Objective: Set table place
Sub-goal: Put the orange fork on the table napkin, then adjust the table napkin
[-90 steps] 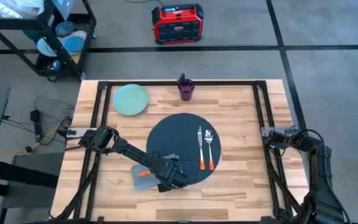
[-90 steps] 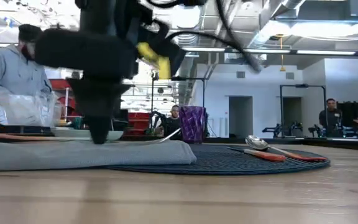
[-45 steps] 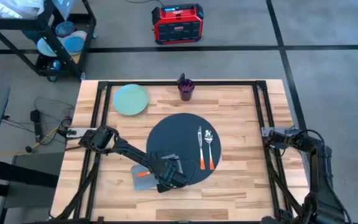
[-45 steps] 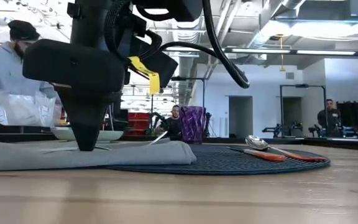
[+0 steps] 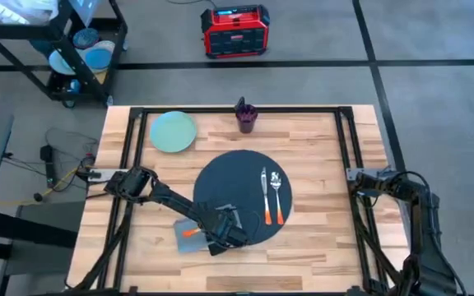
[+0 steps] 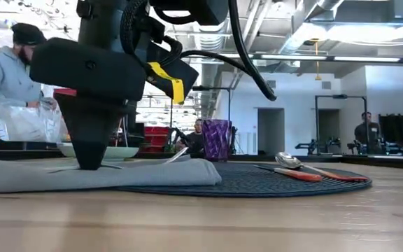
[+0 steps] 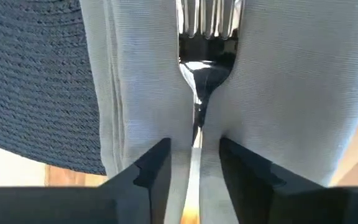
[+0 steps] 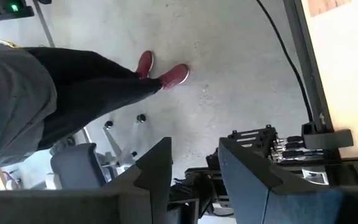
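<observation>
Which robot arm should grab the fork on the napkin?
Left. Its claw is already down at the fork on the napkin, fingers either side of the handle. The right claw waits off the table's edge.

Bright even overhead light, soft shadows, glare from ceiling lamps in low view, near arm fairly sharp

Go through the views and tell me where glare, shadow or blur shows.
High view: even light, sharp; the left gripper stands over the napkin beside the mat. Low view: the near table is blurred, bright ceiling lights behind, the gripper dark against them. Left wrist view: the fork shows bright glare, and its handle near the jaws is soft. Right wrist view: evenly lit floor.
</observation>
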You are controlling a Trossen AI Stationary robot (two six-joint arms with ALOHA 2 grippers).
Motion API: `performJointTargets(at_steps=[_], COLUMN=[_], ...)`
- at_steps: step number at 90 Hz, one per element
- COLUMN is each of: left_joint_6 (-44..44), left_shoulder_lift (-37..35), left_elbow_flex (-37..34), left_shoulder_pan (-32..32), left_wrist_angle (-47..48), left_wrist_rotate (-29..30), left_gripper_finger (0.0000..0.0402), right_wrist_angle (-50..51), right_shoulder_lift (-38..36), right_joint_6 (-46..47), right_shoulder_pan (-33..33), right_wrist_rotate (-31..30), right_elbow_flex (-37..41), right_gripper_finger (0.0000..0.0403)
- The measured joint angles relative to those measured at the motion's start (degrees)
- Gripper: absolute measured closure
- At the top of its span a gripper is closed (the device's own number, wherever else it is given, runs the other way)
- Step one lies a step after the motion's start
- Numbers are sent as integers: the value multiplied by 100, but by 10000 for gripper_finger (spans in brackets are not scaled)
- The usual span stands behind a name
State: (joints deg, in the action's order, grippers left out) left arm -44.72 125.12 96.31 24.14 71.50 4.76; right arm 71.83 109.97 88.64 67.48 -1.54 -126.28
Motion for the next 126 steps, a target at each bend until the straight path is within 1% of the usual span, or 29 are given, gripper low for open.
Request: performJointTargets(at_steps=[10, 24, 44, 59, 70, 81, 94, 106, 117, 126], left_joint_6=[-73, -97, -282, -411, -496, -882, -1970, -2485, -2859, -3472], left_shoulder_lift=[-18, -104, -404, -604, -693, -773, -1195, -1834, -2434, -2726], left_elbow_flex=[2, 49, 69, 74, 71, 29, -475, -1234, -2071, -2686], left_shoulder_pan=[0, 2, 0, 32, 137, 410, 893, 1404, 1784, 1959], left_wrist_angle=[6, 45, 139, 566, 694, 752, 523, -444, -1391, -1707], left_wrist_rotate=[-1, -1, 3, 288, 374, 461, 534, 511, 485, 493], left_gripper_finger=[263, 260, 260, 260, 260, 260, 260, 260, 260, 260], right_wrist_angle=[-6, -11, -11, 11, 10, 7, 7, 11, 44, 73], right_shoulder_lift=[0, 0, 0, 0, 0, 0, 0, 0, 0, 0], right_joint_6=[0, -3, -50, -59, -57, -57, -55, -59, -59, -61], right_shoulder_pan=[0, 0, 0, 0, 37, 94, 195, 269, 299, 301], right_wrist_rotate=[1, 2, 4, 4, 3, 2, -4, -90, -142, -151], right_elbow_flex=[0, 0, 0, 0, 0, 0, 0, 0, 0, 0], right_gripper_finger=[284, 284, 284, 284, 284, 284, 284, 284, 284, 284])
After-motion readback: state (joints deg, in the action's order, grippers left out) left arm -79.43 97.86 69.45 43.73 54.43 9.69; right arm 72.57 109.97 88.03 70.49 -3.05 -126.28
